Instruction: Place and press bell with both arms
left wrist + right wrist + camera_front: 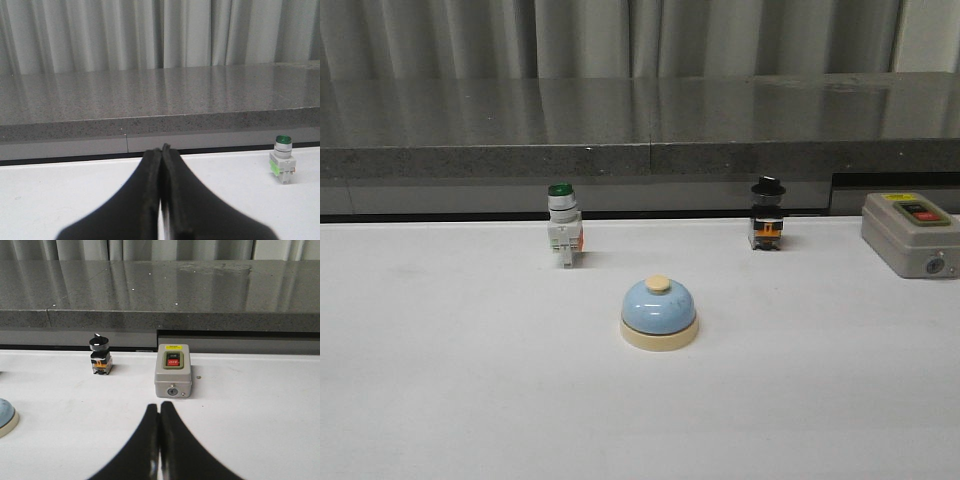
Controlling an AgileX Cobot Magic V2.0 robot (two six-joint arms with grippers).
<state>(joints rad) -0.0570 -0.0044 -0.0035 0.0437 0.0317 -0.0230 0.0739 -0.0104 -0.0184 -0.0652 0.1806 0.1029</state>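
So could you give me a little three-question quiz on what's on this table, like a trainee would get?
1. True or false: the bell stands upright on the table.
2. Nearest the grey box: A) green-capped switch B) black-knobbed switch C) bell?
3. Fill in: both tools, left and right, are ____.

Key: 1 true; 2 B; 3 shut.

1. The bell (659, 312) sits mid-tabletop (450, 400), alone.
2. At its 11 o'clock, farther back, stands the push-button switch (563, 226).
3. At 1 o'clock, the knob switch (767, 214), level with that switch.
4. At 2 o'clock, far right, the button box (911, 234).
5. Behind everything runs a raised ledge (640, 120).
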